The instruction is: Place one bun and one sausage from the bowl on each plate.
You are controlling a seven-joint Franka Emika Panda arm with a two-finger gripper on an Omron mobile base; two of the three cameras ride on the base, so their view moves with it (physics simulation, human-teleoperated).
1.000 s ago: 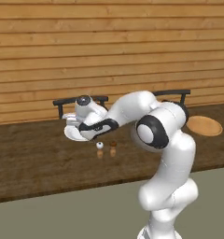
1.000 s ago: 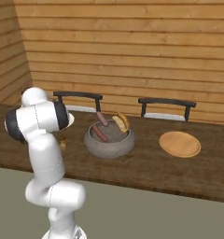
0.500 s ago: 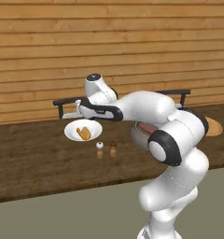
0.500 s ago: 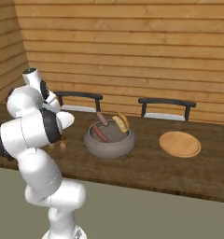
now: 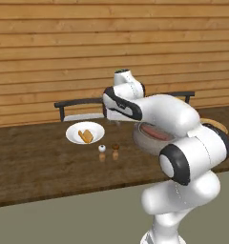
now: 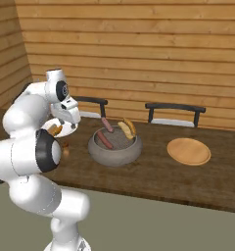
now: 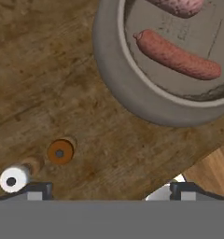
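Observation:
A bun point(image 5: 86, 136) lies on the white plate point(image 5: 73, 132) at the table's left; it also peeks out behind my arm as the bun point(image 6: 55, 129). The grey bowl point(image 6: 114, 153) holds two sausages point(image 6: 105, 139) point(image 6: 106, 124) and another bun point(image 6: 127, 128). The tan plate point(image 6: 189, 151) sits bare at the right. My gripper point(image 7: 111, 191) hangs open above the table, between the white plate and the bowl, with nothing between its fingers. Beneath it is the bare wood of the table.
Two small shakers, one white-topped point(image 7: 12, 179) and one orange-topped point(image 7: 60, 151), stand on the wood just beside the bowl. Two dark chairs point(image 6: 174, 108) stand behind the table against the plank wall. My arm hides much of the bowl point(image 5: 144, 143) in the left base view.
My hand has lifted off the white plate and swung right toward the bowl. The bun stays on the white plate.

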